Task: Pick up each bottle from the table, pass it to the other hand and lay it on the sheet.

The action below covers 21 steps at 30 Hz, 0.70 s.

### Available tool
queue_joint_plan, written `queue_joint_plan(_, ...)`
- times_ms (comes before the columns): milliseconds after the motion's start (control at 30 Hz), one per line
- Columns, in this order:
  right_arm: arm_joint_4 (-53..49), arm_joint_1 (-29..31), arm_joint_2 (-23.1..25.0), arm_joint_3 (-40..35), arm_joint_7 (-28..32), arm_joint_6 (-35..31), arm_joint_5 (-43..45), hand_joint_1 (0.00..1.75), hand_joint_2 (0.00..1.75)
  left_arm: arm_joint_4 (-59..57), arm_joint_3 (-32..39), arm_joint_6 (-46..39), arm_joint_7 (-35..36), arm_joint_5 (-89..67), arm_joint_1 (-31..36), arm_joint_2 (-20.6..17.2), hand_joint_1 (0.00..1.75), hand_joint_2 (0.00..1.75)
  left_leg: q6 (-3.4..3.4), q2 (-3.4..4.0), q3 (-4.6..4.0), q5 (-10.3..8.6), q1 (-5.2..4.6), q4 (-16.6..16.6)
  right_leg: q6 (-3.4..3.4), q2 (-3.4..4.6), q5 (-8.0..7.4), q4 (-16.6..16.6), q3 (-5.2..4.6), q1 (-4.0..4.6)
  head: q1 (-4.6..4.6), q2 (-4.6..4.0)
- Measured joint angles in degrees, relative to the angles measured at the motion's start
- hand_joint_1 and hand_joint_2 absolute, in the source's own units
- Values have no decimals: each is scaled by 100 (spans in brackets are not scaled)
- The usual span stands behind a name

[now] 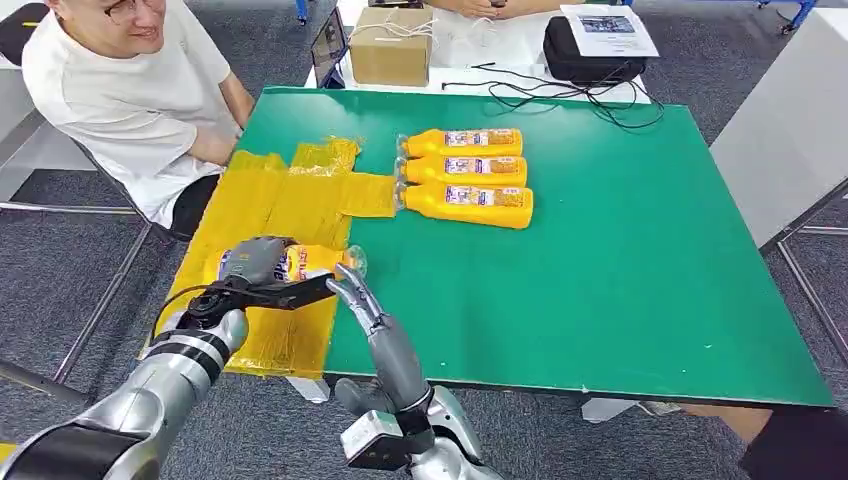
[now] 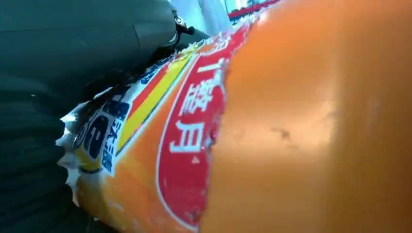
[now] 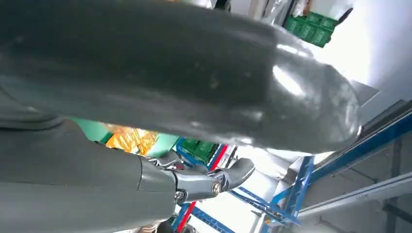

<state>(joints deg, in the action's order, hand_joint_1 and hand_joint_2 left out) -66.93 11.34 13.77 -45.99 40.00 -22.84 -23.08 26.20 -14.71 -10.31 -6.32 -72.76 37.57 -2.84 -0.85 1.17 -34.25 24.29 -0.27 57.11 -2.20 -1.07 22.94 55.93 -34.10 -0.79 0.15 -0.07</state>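
Three orange bottles (image 1: 466, 179) lie side by side at twelve o'clock on the green table (image 1: 620, 280), caps pointing toward the yellow sheet (image 1: 275, 210) at nine o'clock. One more bottle (image 1: 305, 262) is grasped in the left hand (image 1: 250, 275) above the sheet's near end. At its cap end, the right hand (image 1: 362, 300) has fingers extended, holding nothing. A seated person (image 1: 135, 95) watches at ten o'clock.

Bright, even overhead light; both wrist views blur at close range, with glare on plastic.
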Motion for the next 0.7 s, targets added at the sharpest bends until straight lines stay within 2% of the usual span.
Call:
queue_joint_plan(367,0,1,0,-2,0,15,54,0,0,-308,-203,312,83,-98,208,-59,175,175,1,-4,0,-1,0,0,0,-1,0,2,2,-1,0,0)
queue_joint_plan(400,0,1,0,-2,0,15,57,0,0,-315,-205,331,83,-96,213,-59,168,175,1,-3,0,-1,0,0,0,-1,0,2,1,-1,0,0)
queue_joint_plan(433,0,1,0,-2,0,15,63,0,0,-323,-207,388,83,-98,225,-59,24,175,1,-3,1,-1,0,0,0,-1,0,2,1,-1,0,0)
queue_joint_plan(467,0,1,0,-2,0,15,81,0,0,-341,-212,461,83,-98,248,-59,2,175,1,-3,1,-1,0,0,0,-1,0,3,1,-1,0,0)
queue_joint_plan(600,0,3,0,-2,0,17,223,0,0,-380,-221,961,-80,43,322,-57,0,175,1,-4,4,-1,0,0,0,-1,0,3,5,-1,0,0)
queue_joint_plan(700,2,19,-2,-33,0,2,416,0,0,-398,-80,1539,-821,795,344,-50,0,175,1,-11,7,-1,0,-1,0,-5,3,3,15,-1,0,0)
